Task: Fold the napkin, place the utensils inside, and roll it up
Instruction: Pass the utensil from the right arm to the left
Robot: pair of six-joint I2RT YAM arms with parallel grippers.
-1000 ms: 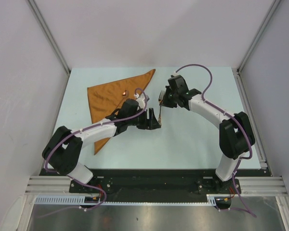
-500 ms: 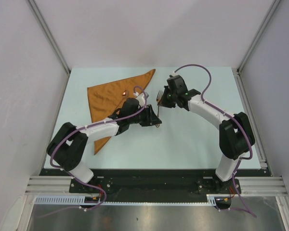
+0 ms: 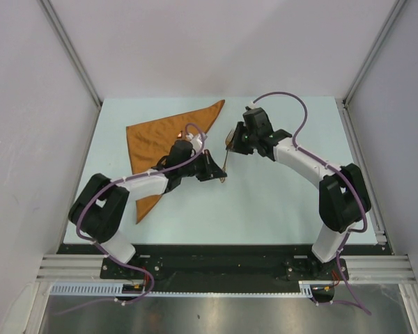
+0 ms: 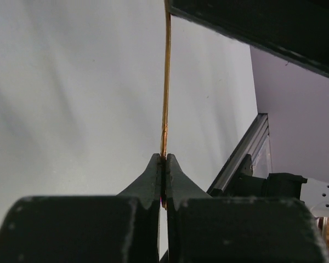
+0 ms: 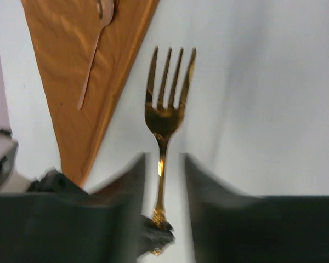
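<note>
Pinching the fork (image 5: 163,118) by the very end of its handle, the left fingers (image 4: 151,178) are pressed together on the thin copper-coloured metal. In the left wrist view no gap shows between them apart from the handle's edge. From there the handle runs straight away from the grip as a narrow bright line.

The right fingers (image 5: 126,197) stand narrowly apart on either side of the same handle, just below the tines. A strip of pale tabletop (image 3: 279,202) shows between each finger and the metal, so they hold nothing. The four tines point away from them.

In the top view the fork spans the short stretch between the two arms' tips, near the middle of the tabletop and somewhat toward the far edge. Its handle end is nearer the near edge. It is lifted off the surface.

The napkin (image 3: 157,139) is a rust-orange triangle lying flat on the left half of the tabletop. One tip reaches toward the far edge near the middle, and another points toward the near-left corner. The left arm crosses over its lower part. The fork is just beside the napkin's right edge, off the cloth.

The spoon (image 5: 93,55) lies on the napkin close to that edge.
</note>
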